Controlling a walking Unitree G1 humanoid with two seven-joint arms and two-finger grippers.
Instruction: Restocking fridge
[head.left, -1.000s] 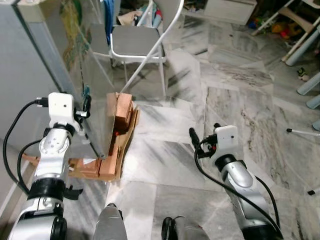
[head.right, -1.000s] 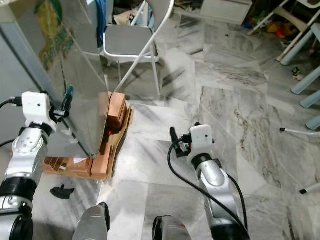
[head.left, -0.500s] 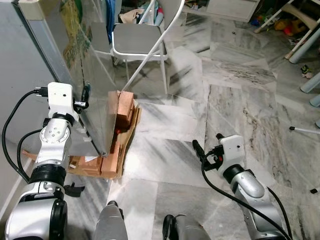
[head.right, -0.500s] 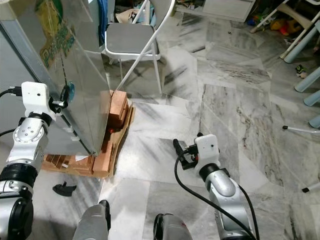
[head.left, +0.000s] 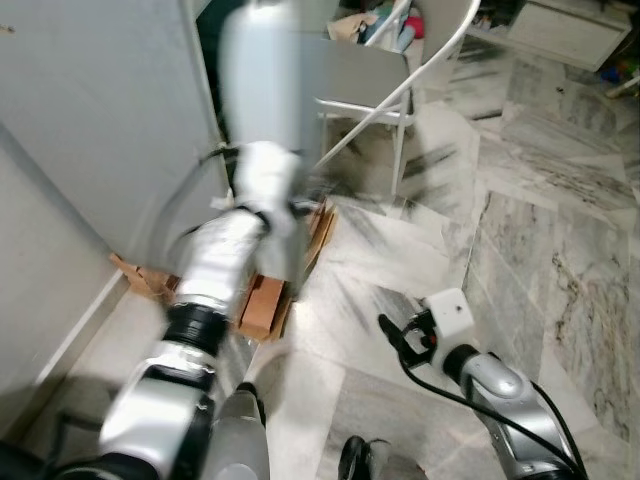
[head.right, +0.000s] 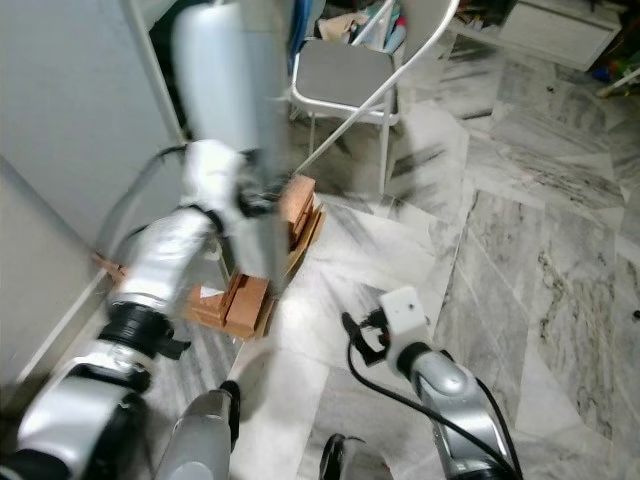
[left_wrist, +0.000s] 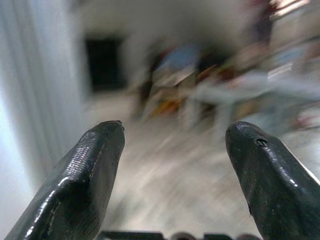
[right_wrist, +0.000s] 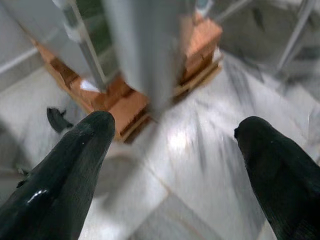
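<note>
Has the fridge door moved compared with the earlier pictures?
Yes. The fridge door has swung away from the fridge body, toward the chair, over the bricks.

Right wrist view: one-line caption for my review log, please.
Open right gripper with two long black fingers hovers over grey marble floor, facing orange bricks beneath a blurred grey fridge door.

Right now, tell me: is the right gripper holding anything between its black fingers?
No. The right gripper is open, with only marble floor between its fingers.

Grey chair (head.right: 345, 75) on marble floor (head.right: 560, 230) — orange bricks (head.right: 245, 300) nearby.
</note>
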